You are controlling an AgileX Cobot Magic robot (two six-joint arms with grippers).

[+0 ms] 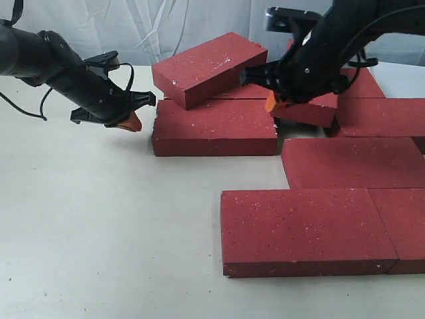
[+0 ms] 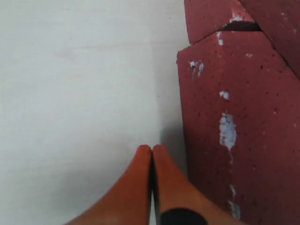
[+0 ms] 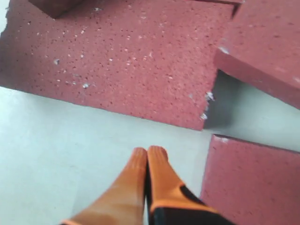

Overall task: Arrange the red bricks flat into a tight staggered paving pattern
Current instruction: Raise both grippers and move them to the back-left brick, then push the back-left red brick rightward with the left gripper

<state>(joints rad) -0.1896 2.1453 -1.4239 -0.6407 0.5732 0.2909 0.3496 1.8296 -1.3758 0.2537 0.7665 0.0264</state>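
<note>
Red bricks (image 1: 352,161) lie on a pale table (image 1: 99,232), mostly on the right half of the ext. view. Most are flat w/ the long axis running left-right. The front brick (image 1: 305,229) lies flat, and another butts against its right end. The rows behind it are offset sideways, stepping back toward the far right.

The flat brick (image 1: 214,126) sits apart near the middle, long axis left-right, w/ a gap of bare table btwn it and the front rows. The tilted brick (image 1: 209,66) is not flat. It rests askew along the back of the flat brick, long axis skewed from near-left to far-right, broad face angled up. One more brick under the right arm looks raised at one edge, but how it's propped can't be told.

The left claw (image 1: 133,123) is pinched fully together, orange fingertips (image 2: 140,161) touching, nothing held. It hangs low, just beside the flat brick's left end. The left wrist view shows that end (image 2: 239,131) w/ white chips, and the tips look just clear of it.

The right claw (image 1: 272,103) is likewise closed tight and empty, fingertips (image 3: 157,161) pressed together. It sits at the flat brick's right end, over the gap. The right wrist view shows bare table under the tips, w/ brick faces on two sides.
</note>
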